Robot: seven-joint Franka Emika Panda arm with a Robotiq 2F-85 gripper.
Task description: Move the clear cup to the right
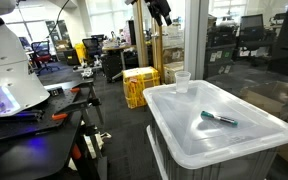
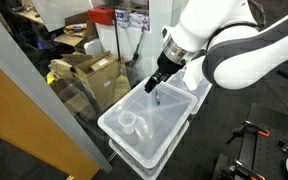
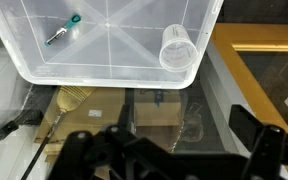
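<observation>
The clear cup [image 1: 182, 80] stands upright near one corner of a translucent white bin lid [image 1: 246, 142]. It also shows in an exterior view [image 2: 132, 122] and in the wrist view [image 3: 176, 48]. A teal-capped marker [image 1: 219, 118] lies on the lid, apart from the cup, and shows in the wrist view [image 3: 63, 30] as well. My gripper [image 1: 161, 14] hangs high above the bin, well clear of the cup. It is open and empty, with its dark fingers at the bottom of the wrist view [image 3: 169, 158]. In an exterior view the gripper [image 2: 154, 86] is above the marker.
The bin [image 2: 144, 140] stands beside a glass partition [image 1: 254, 50]. Cardboard boxes [image 2: 89, 70] and a yellow crate [image 1: 139, 85] sit on the floor nearby. A dark workbench with tools [image 1: 44, 110] stands across the aisle.
</observation>
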